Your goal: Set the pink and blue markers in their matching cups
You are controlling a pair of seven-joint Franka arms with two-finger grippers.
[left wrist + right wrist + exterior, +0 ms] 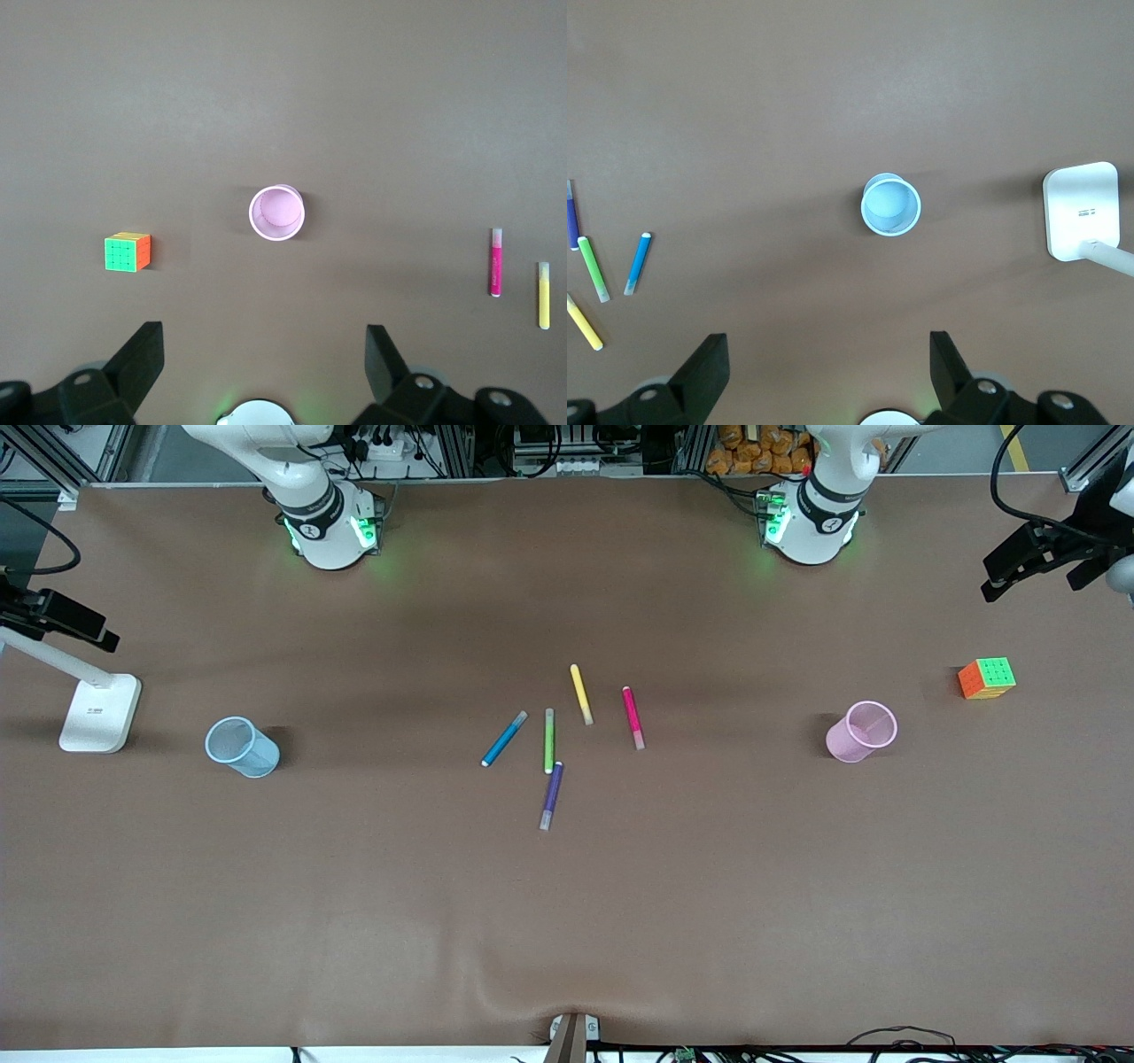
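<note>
1. At the middle of the table five markers lie loose, and nothing of the task is done: the blue marker and the pink marker are both flat on the cloth, and both cups stand empty.
2. Toward the right arm's end stands the blue cup, upright, mouth up, well apart from the markers, with a white lamp base beside it. Toward the left arm's end stands the pink cup, also upright, with a colour cube near it.
3. The blue marker lies on a slant: its greyish cap end is farther from the front camera, its other end nearer and turned toward the blue cup's end.
4. The pink marker's long axis runs almost straight toward the front camera, pale cap at the nearer end.
5. Between them lie the green marker and yellow marker; the purple marker is nearest the camera.
6. The left gripper hangs high over the pink cup, fingers spread wide, holding nothing. The right gripper hangs over the blue cup, equally wide and empty.
7. Left to do, as I judge it: both picks and both drops.
</note>
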